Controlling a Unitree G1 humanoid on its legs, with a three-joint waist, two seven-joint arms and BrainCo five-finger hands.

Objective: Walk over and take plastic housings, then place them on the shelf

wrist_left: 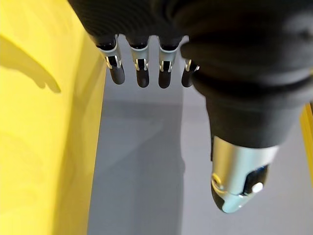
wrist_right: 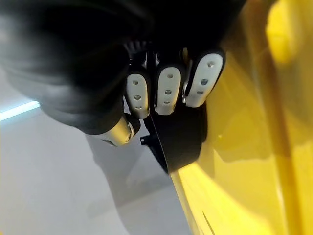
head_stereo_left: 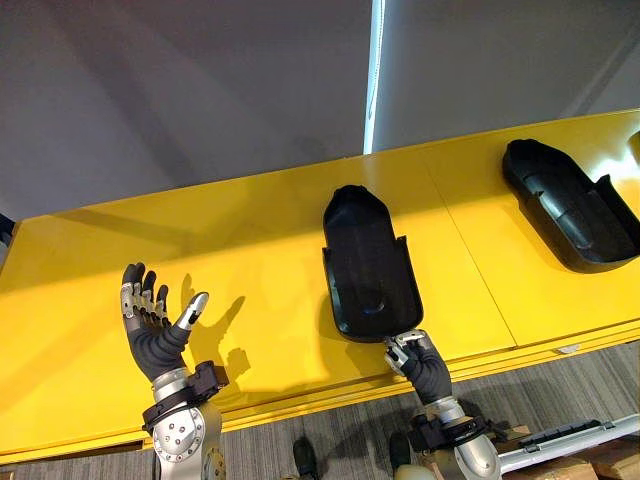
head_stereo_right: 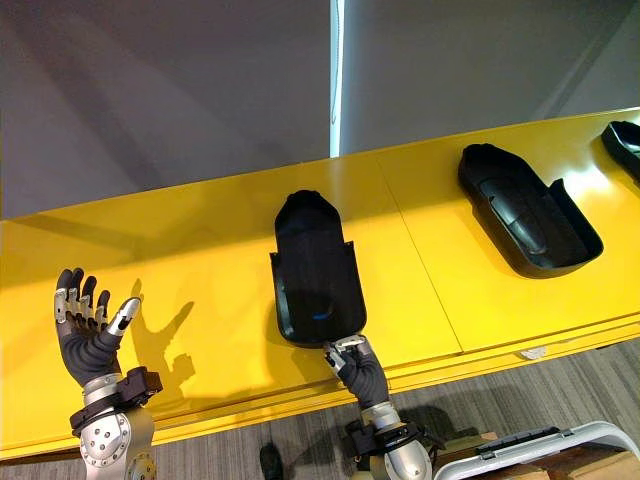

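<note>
I count three black housings at the yellow shelf [head_stereo_left: 250,230]. The middle housing [head_stereo_left: 365,265] is held up off the shelf near the centre of my view, its long side running from 12 to 6 o'clock. The second housing [head_stereo_left: 570,205] sits well apart at 2 o'clock, and the third housing [head_stereo_right: 625,140] is cut off at the edge beyond it. My right robot hand [head_stereo_left: 415,360] comes in at 6 o'clock and grasps the near end of the middle housing, fingers [wrist_right: 167,90] over its rim and thumb on the other side. My left robot hand [head_stereo_left: 150,325] hangs over the shelf at 8 o'clock, released (fingers straight, holding nothing).
</note>
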